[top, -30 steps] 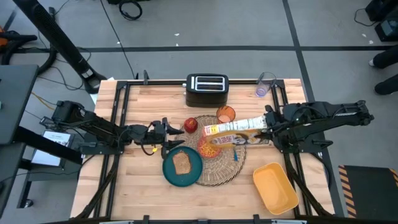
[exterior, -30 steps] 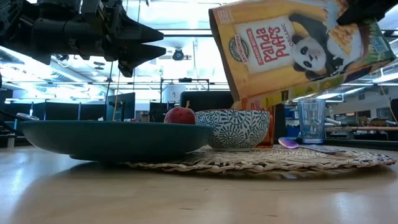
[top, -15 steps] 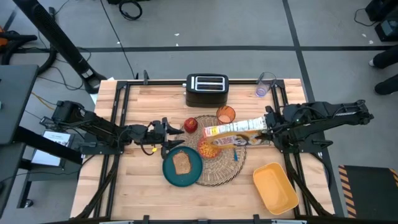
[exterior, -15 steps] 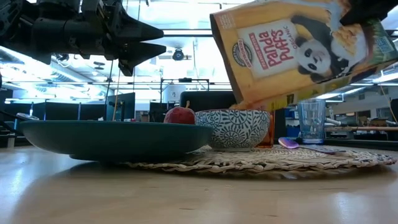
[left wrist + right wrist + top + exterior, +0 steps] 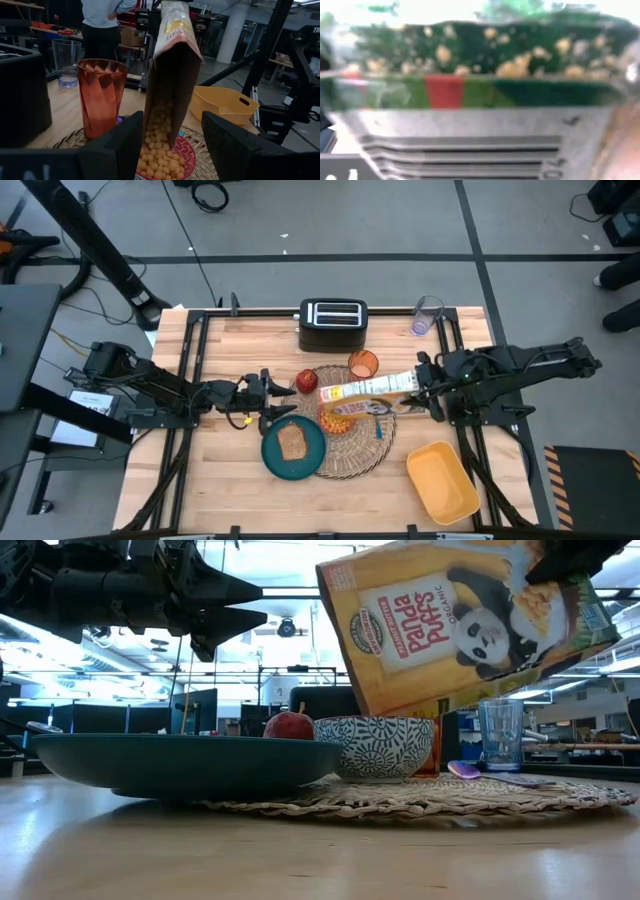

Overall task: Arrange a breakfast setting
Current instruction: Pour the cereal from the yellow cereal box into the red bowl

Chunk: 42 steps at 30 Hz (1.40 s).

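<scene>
The right gripper (image 5: pixel 424 383) is clamped on the bottom end of a yellow cereal box (image 5: pixel 372 387), holding it tipped over the small bowl (image 5: pixel 376 747) on the woven straw placemat (image 5: pixel 358 450). Over the past second the box has shifted slightly: its open mouth now sits a little farther over the bowl, and in the high view it lies nearly level above the setting. The left wrist view shows the result, with round puffs spilling from the open end of the box (image 5: pixel 170 80) and heaping in the red-lined bowl (image 5: pixel 165 162).

The left gripper (image 5: pixel 268 398) hangs above the table beside the teal plate (image 5: pixel 294 450), fingers spread and holding nothing; it has not shifted in that second.

The rest of the setting is largely in place. A toast slice (image 5: pixel 292 442) lies on the plate, which overlaps the mat's edge. The red apple (image 5: pixel 306 380) and orange cup (image 5: pixel 363 363) stand just beyond the mat, toward the black toaster (image 5: pixel 333 323). A blue spoon (image 5: pixel 380 430) rests on the mat beside the bowl.

The box mouth is still tipped down and the pour is going on. With the bowl heaped, what likely remains is righting the box and setting it down clear of the mat without scattering cereal.
</scene>
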### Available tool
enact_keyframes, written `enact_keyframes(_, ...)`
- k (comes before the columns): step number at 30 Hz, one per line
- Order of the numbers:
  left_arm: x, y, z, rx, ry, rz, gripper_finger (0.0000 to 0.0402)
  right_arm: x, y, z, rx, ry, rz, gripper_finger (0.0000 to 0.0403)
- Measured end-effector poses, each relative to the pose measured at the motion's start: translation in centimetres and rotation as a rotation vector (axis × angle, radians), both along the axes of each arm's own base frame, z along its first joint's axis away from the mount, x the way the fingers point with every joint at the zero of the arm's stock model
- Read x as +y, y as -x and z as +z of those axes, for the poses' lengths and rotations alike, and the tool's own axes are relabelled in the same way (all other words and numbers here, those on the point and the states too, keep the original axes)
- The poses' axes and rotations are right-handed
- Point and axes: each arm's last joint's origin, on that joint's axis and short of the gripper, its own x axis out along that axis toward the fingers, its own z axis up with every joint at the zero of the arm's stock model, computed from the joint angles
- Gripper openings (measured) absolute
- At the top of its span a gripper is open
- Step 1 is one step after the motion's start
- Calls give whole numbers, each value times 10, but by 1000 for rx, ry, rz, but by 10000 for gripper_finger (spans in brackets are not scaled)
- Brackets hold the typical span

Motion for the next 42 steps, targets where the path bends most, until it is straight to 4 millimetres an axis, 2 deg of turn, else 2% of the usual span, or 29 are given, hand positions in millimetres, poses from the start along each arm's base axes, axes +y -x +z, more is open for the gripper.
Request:
enact_keyframes(9, 0, 0, 0, 0, 1, -2, 210, 6, -3, -2, 18, -31, 53, 231)
enact_keyframes(30, 0, 0, 3, -28, 13, -3, 210, -1, 34, 2, 1, -24, -2, 231)
enact_keyframes(42, 0, 0, 4, -44, 9, -3, 210, -1, 23, 2, -11, 62, -48, 231)
